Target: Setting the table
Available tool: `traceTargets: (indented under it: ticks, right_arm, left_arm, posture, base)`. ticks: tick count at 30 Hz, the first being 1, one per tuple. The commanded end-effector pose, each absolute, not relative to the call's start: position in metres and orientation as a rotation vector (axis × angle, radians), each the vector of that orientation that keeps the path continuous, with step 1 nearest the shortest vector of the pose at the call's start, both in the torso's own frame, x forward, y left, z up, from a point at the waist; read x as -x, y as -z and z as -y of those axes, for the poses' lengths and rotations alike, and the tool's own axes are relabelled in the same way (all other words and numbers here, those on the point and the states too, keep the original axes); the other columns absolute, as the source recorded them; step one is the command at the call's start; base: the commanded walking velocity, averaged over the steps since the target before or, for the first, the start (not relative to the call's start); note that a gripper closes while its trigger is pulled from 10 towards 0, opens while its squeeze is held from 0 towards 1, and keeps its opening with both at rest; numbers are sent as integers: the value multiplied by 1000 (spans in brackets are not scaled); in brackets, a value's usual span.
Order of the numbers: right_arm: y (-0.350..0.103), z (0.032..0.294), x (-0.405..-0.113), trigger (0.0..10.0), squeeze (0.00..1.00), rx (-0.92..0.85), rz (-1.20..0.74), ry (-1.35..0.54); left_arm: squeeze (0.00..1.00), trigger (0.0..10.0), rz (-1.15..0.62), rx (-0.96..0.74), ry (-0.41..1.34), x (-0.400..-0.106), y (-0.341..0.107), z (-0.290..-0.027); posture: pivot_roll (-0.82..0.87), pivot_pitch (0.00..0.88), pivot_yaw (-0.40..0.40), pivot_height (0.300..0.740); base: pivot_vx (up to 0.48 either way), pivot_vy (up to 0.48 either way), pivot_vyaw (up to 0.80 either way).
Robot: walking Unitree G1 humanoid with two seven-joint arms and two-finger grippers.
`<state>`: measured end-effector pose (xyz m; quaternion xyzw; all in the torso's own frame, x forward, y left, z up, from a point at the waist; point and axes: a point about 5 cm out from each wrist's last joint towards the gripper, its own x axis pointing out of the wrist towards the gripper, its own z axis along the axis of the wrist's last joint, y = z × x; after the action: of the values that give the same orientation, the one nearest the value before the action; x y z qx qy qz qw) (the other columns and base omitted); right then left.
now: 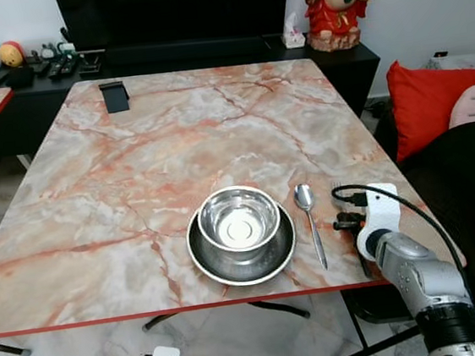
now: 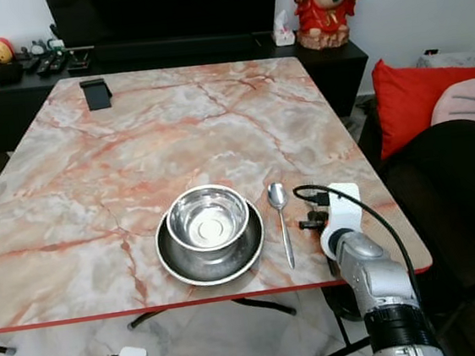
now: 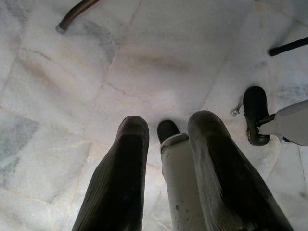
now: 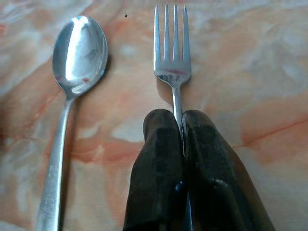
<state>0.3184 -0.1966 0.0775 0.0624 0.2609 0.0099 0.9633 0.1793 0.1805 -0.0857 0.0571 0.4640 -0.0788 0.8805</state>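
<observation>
My right pincer was closed on the neck of a silver steel fork, its 2 black fingers pressed together with the thin handle clamped between them. The fork lay flat on the pink-and-orange marbled worktop near its right front corner, its 4 tines pointing away from me. Just beside it on the left, not touching, lay a long-handled silver steel spoon, bowl facing up and pointing the same way. From the head views my silver right arm reached over the worktop's front edge, with the white wrist camera housing and its black cable above the fork.

Left of the spoon, a shiny round steel bowl stood upright inside a wider round steel plate, both close to the red-trimmed front edge. A small black stand sat at the far left corner of the worktop. Beyond it ran a low black cabinet carrying a red-and-gold seated figurine, and a red cushion lay off to the right.

My left pincer hung below the worktop over the pale marble floor tiles, its 2 fingers standing apart around nothing.
</observation>
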Motion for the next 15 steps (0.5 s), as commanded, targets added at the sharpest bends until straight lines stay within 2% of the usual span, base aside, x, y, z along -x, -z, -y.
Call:
traceTargets:
  ticks: [1, 15]
  right_arm:
    - [-81, 197, -322, 10000, 0, -126, -514, -9]
    - [-84, 190, -333, 10000, 0, -187, -449, -19]
  left_arm:
    - [0, 10000, -977, -107, 157, -178, 86, -179]
    - [0, 10000, -977, -107, 155, -178, 87, -179]
  posture:
    - [-14, 0, -17, 740]
    - [-11, 0, -20, 740]
  base:
    - [0, 0, 0]
    - [0, 0, 0]
